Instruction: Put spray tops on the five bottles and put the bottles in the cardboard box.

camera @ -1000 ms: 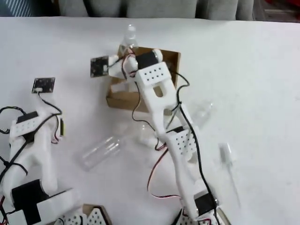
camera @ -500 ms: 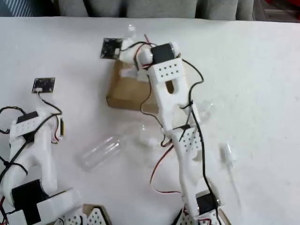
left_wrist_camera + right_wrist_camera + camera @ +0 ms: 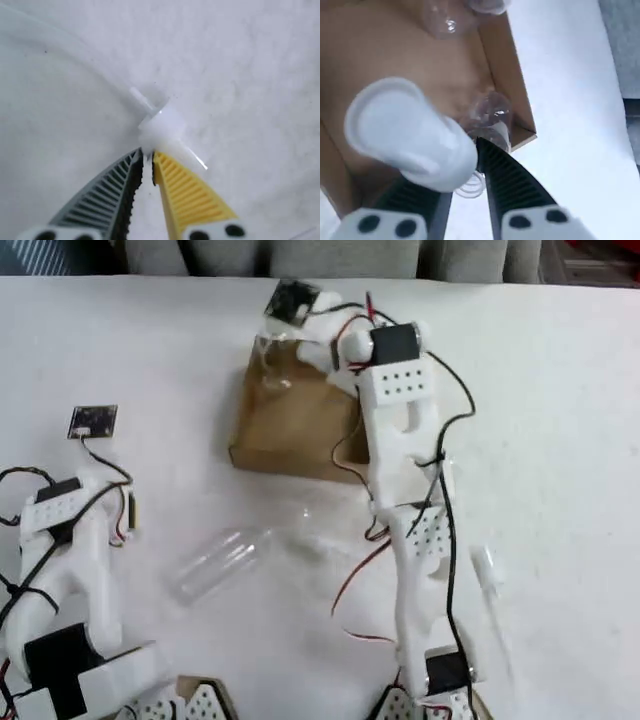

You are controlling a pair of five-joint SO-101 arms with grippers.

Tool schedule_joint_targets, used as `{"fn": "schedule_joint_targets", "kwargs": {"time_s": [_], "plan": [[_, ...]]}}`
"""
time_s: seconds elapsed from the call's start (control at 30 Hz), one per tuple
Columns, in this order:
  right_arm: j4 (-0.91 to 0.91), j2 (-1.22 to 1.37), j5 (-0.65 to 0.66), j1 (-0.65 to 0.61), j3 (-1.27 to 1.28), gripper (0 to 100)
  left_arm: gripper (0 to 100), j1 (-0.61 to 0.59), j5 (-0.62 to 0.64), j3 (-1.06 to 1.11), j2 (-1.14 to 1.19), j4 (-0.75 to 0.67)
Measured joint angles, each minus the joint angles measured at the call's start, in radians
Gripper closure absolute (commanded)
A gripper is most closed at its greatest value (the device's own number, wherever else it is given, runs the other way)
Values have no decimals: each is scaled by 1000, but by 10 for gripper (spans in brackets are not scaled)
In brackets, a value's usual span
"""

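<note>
My right gripper (image 3: 287,343) hangs over the far right corner of the cardboard box (image 3: 290,430), shut on a clear bottle (image 3: 272,365) by its white top (image 3: 405,135). In the right wrist view my right gripper (image 3: 451,160) is above the box floor (image 3: 370,55), where two other clear bottles (image 3: 490,114) lie. My left gripper (image 3: 130,518) rests low at the table's left. In its own view the left gripper (image 3: 148,154) is shut, with a white spray top (image 3: 162,127) and its thin tube pinched at the tips.
A clear bottle without a top (image 3: 215,562) lies on the white table in front of the box. One loose spray top (image 3: 485,568) lies to the right of the right arm, and another small clear piece (image 3: 310,535) lies near the box's front.
The right arm has swung back and to the right across the box, uncovering it, and its bottle now sits over the box's far right corner. The left arm has not moved.
</note>
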Motion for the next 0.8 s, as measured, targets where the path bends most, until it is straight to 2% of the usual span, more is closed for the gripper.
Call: {"fn": "schedule_joint_targets", "kwargs": {"time_s": [0.23,0.67,0.8], "plan": [[-155,21,-253,61,0,982,945,0,0,0,0,0],[-348,124,-552,66,0,982,945,0,0,0,0,0],[-382,124,-608,66,0,981,945,0,0,0,0,0]]}}
